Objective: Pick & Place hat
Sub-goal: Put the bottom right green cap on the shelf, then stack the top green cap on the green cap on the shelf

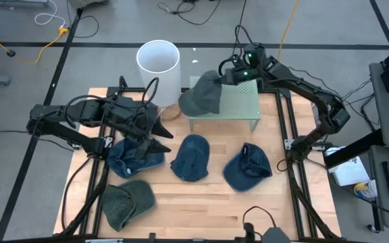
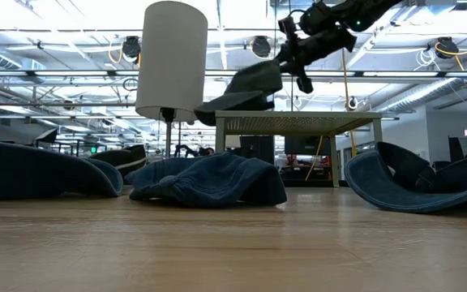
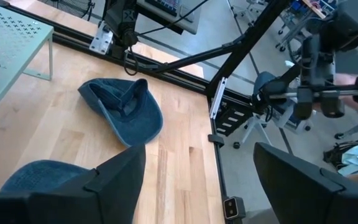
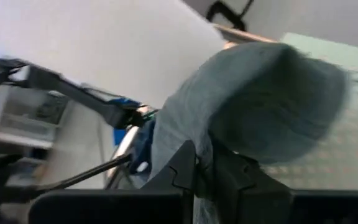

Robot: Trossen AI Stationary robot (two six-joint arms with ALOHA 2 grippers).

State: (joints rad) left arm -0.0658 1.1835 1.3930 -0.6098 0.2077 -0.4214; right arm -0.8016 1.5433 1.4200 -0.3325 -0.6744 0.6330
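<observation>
Right gripper point(image 1: 227, 73) clamped on the grey-green hat point(image 1: 202, 93), fingers pinched tight on the fabric near the crown, as the right wrist view shows. Hat hanging at the near left corner of the green perforated stand point(image 1: 238, 102), partly over the stand's top and partly past its left edge, brim trailing left toward the white cylinder lampshade point(image 1: 159, 64). From the low view, held clear above the stand top point(image 2: 298, 120) rather than resting flat on it, though contact at the brim's underside cannot be ruled out from that angle. Long axis running roughly left to right, crown toward the gripper, brim away from it.

Hat lying left of the pincer, lampshade just beyond the brim to the far left: probably the relation that decides the coming move, whether a carry leftward past the lamp or a lowering onto the stand. Lampshade rim and stand's corner both close enough to catch the drooping cloth.

Left gripper point(image 1: 155, 138) with fingers spread wide and nothing between them, hovering at the near left over a blue hat point(image 1: 135, 156). Well apart from the held hat, so no obstacle. Two more blue hats point(image 1: 192, 157) point(image 1: 248, 167) at centre and right, and a green hat point(image 1: 127, 202) at the near left corner of the table point(image 1: 208, 202).
</observation>
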